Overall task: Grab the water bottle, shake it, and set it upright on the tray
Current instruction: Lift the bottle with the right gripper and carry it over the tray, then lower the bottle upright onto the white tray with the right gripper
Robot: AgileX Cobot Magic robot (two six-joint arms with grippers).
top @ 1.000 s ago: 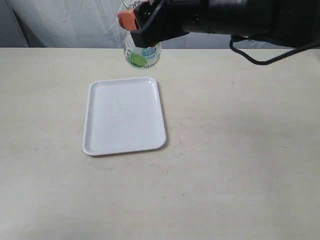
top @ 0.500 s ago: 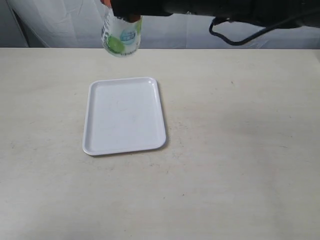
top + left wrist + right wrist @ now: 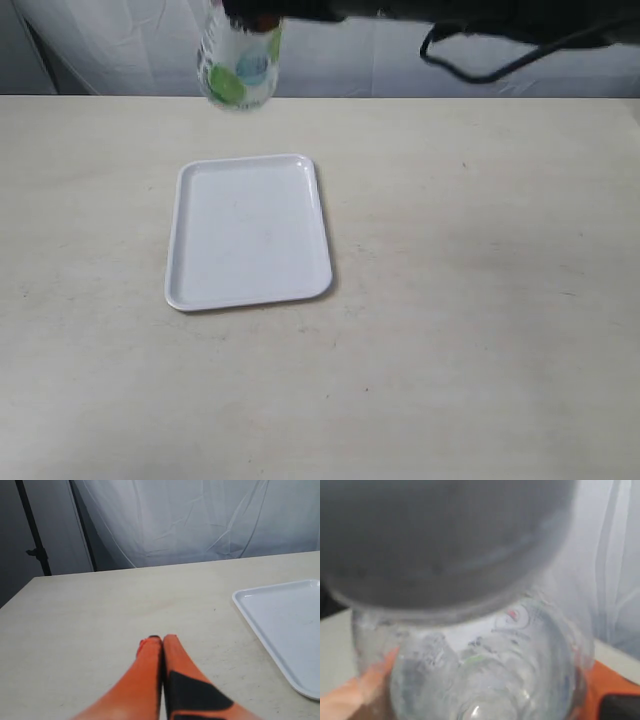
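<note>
Water bottle (image 3: 240, 80) hangs in right gripper (image 3: 252, 22), clear of tray (image 3: 250, 232).

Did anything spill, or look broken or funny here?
Nothing stands out. The water bottle just looks blurry, held up in the air by the right gripper. The tray lies flat on the table, and no spilled water shows on either.

The water bottle (image 3: 240, 75), above the table's (image 3: 480, 300) far edge, was smeared and its label's characters could not be read. Its top was lost behind the right gripper (image 3: 252, 20), itself cut off by the picture's upper edge. In the right wrist view a blurred dark mass (image 3: 445, 540) covered the bottle's upper part. The tray (image 3: 280, 625) ran out of the left wrist view.
</note>
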